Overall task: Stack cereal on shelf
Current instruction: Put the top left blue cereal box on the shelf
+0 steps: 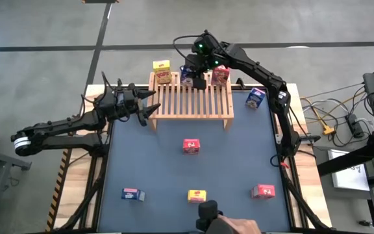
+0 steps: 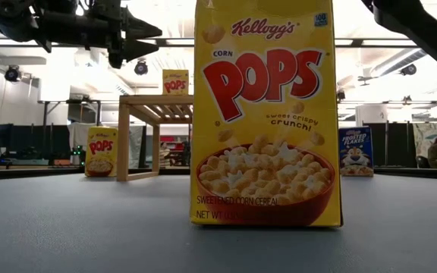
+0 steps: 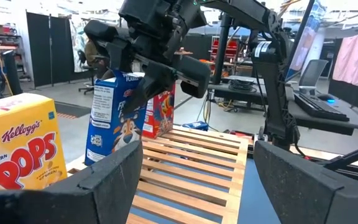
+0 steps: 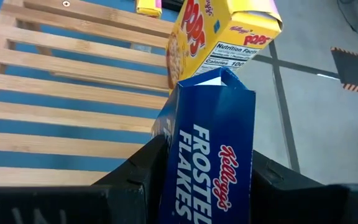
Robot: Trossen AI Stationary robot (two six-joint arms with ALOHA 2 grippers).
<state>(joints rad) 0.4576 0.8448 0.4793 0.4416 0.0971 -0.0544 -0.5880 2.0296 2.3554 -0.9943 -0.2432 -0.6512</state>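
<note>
Blue box placement, shelf (image 1: 193, 101) back edge.
Right gripper (image 1: 193, 73) clamps the blue cereal box (image 4: 207, 155); left gripper (image 1: 149, 104) gapes empty. Risk: releasing tilted topples it onto the neighbouring yellow box (image 4: 213, 34).

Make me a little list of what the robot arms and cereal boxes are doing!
right gripper: shut on blue Frosted Flakes cardboard box, over the rack's back edge
left gripper: open, empty, beside the rack's left end
light-wood slatted rack: yellow Corn Pops box and red box standing on it
dark tabletop: five boxes apart
</note>
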